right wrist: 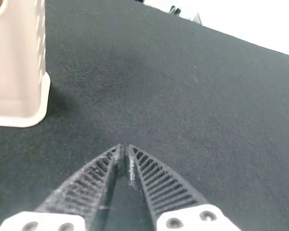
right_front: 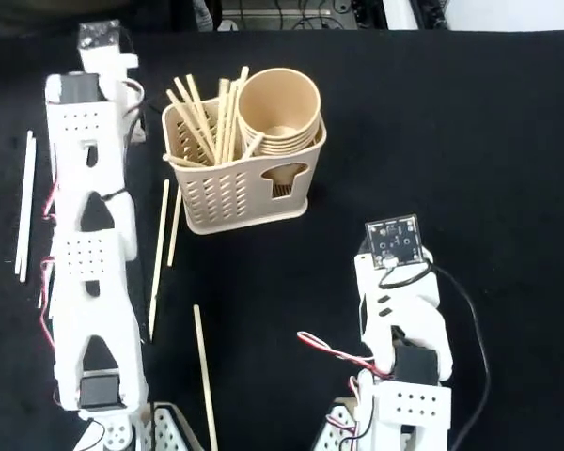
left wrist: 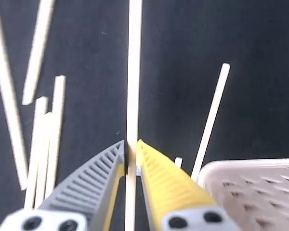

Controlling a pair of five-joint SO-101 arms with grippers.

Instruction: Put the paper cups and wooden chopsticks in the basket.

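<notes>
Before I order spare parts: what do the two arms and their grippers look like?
Both arms are white shells with dot-hole panels and black motors. The left arm carries red and white wires; the right arm has red-white wires, a black cable and a square black board. The left gripper has one grey and one yellow ribbed finger; the right gripper has two black ones.

Beige basket (right_front: 235, 193) with slotted walls; tan paper cups (right_front: 278, 103); pale wooden chopsticks (right_front: 159, 254); black tabletop (right_front: 470, 141); left pincer (left wrist: 130, 153) grey and yellow, ridged; right pincer (right wrist: 124, 153) black.
</notes>
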